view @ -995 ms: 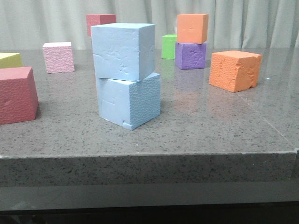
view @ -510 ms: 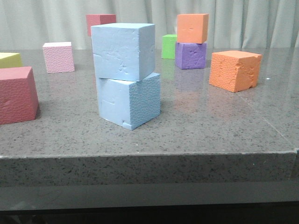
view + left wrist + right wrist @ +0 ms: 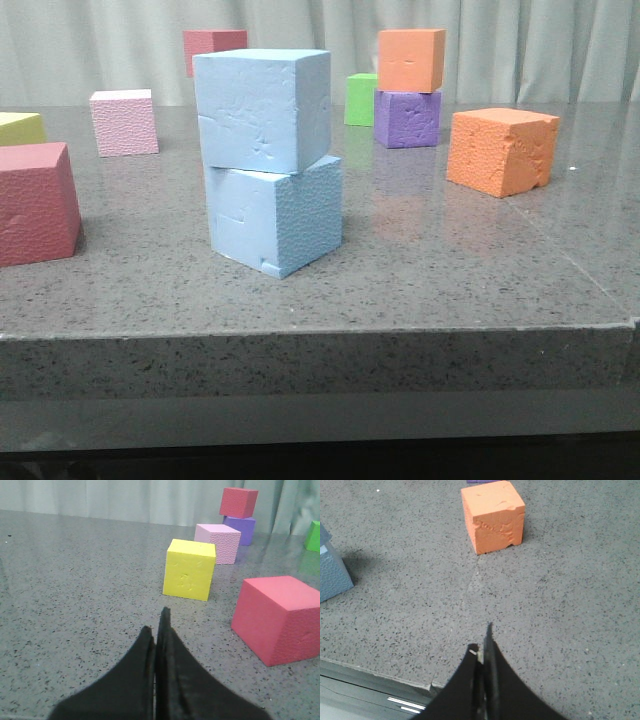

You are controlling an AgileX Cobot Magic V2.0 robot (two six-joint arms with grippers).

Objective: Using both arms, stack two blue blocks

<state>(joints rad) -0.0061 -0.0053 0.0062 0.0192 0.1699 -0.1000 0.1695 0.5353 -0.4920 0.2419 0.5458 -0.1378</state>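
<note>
Two sky-blue foam blocks stand stacked near the table's front middle: the upper block (image 3: pixel 262 108) sits on the lower block (image 3: pixel 275 215), turned a little against it. A corner of the lower block shows in the right wrist view (image 3: pixel 331 572). My left gripper (image 3: pixel 156 625) is shut and empty above bare table near the yellow and red cubes. My right gripper (image 3: pixel 482 642) is shut and empty above the table's front edge, to the right of the stack. Neither gripper shows in the front view.
A red cube (image 3: pixel 35 203), a yellow cube (image 3: pixel 20 127) and a pink cube (image 3: pixel 124 122) lie on the left. An orange cube (image 3: pixel 502 150) lies on the right; an orange cube on a purple one (image 3: pixel 408 118), a green cube (image 3: pixel 361 99) and a red cube (image 3: pixel 212 45) stand behind.
</note>
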